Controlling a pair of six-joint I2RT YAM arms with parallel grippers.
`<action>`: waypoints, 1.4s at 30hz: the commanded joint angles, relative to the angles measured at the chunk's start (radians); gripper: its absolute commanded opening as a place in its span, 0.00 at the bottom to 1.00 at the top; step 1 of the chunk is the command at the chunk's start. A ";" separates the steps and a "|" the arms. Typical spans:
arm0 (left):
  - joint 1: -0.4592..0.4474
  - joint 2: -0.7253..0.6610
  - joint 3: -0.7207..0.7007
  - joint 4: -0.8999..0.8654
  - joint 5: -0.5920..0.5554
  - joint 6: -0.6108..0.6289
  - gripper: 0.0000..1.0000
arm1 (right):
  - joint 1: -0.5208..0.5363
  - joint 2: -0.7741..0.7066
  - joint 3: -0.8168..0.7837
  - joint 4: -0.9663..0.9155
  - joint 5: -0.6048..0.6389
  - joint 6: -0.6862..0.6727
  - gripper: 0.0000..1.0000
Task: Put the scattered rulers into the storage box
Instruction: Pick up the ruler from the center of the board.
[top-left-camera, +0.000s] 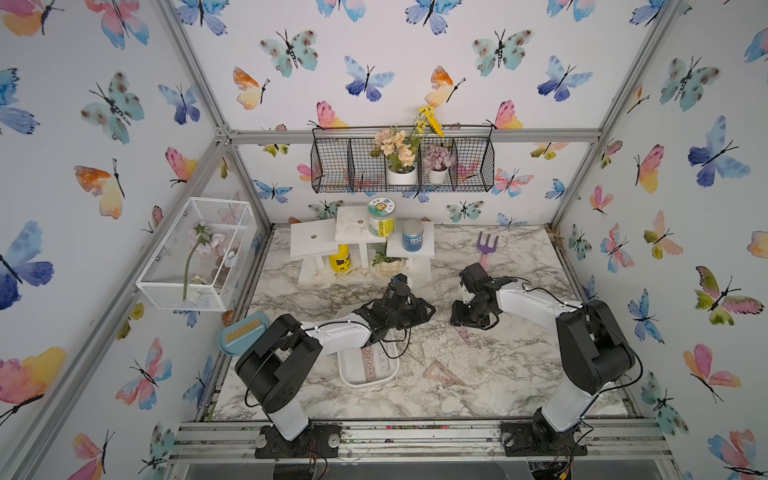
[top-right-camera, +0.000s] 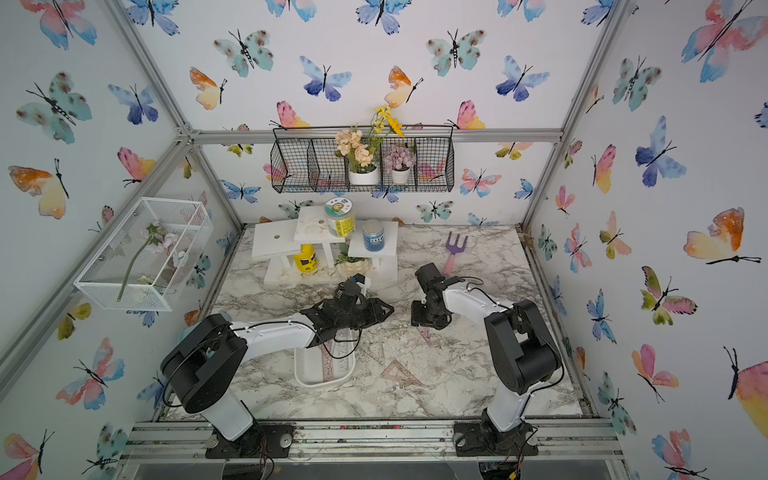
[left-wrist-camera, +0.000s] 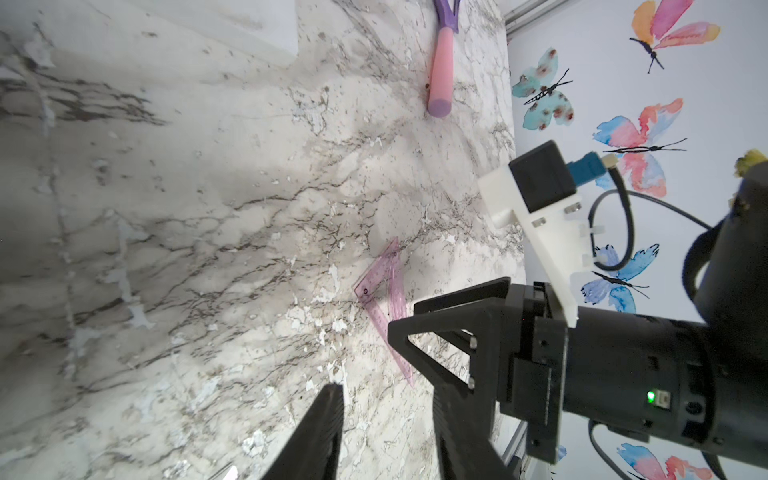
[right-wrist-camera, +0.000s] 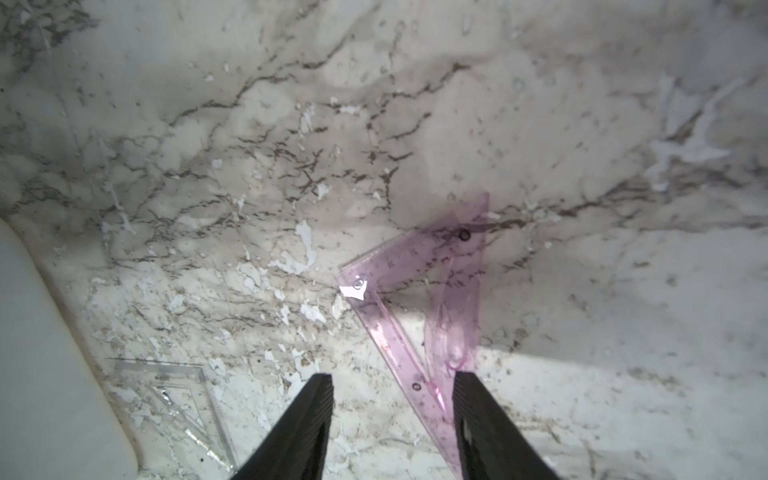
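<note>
The white storage box (top-left-camera: 350, 368) lies under my left arm, with straight rulers (top-left-camera: 374, 361) inside it. A pink set square (right-wrist-camera: 428, 299) lies flat on the marble, one corner beside a finger of my right gripper (right-wrist-camera: 392, 384), which stands open just above it and holds nothing. The same set square (top-left-camera: 463, 334) shows below the right gripper (top-left-camera: 471, 322) in a top view. A clear set square (right-wrist-camera: 183, 399) lies next to the box wall (right-wrist-camera: 41, 353). A larger set square (top-left-camera: 442, 372) lies nearer the front. My left gripper (left-wrist-camera: 388, 395) is open and empty over the table by the box's far end.
A purple-and-pink garden fork (top-left-camera: 484, 247) lies at the back right. A white tiered stand (top-left-camera: 316, 245) with jars fills the back middle. A white wire-mesh cage (top-left-camera: 195, 253) hangs on the left wall, and a blue brush tray (top-left-camera: 243, 332) sits at the table's left edge.
</note>
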 joint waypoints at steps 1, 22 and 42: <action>0.003 -0.029 -0.007 -0.008 -0.033 0.021 0.41 | 0.007 0.033 0.032 -0.044 0.055 0.007 0.53; 0.008 0.003 -0.006 0.006 -0.004 0.017 0.41 | 0.016 0.110 -0.018 0.010 0.035 0.010 0.54; 0.003 0.323 0.220 0.017 0.173 -0.034 0.40 | 0.016 0.162 -0.081 0.064 -0.021 -0.002 0.59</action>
